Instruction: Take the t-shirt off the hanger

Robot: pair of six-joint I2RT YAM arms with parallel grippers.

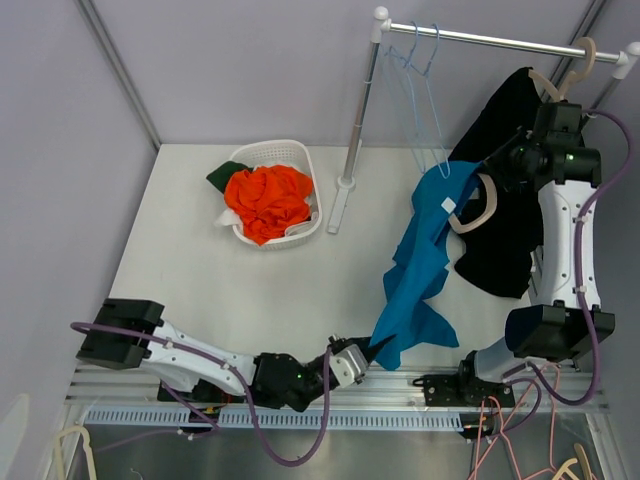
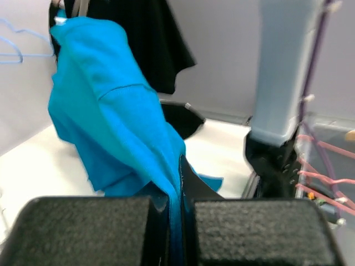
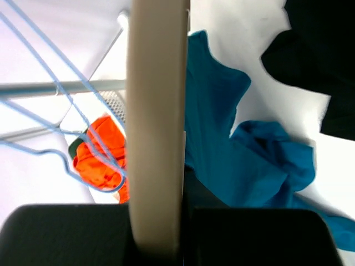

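Observation:
A blue t-shirt (image 1: 420, 270) hangs stretched from a beige wooden hanger (image 1: 478, 215) at the right down to the table's near edge. My left gripper (image 1: 372, 352) is shut on the shirt's lower hem; the cloth (image 2: 111, 127) runs up from between its fingers. My right gripper (image 1: 500, 160) is shut on the beige hanger (image 3: 156, 111), held in the air near the rack, with the shirt (image 3: 222, 149) hanging below it. The shirt's collar with a white label still sits on the hanger.
A clothes rack (image 1: 490, 40) stands at the back with light blue wire hangers (image 1: 425, 90) and a black garment (image 1: 505, 200) on another hanger. A white basket (image 1: 300, 160) with orange clothes (image 1: 265, 200) sits at the back left.

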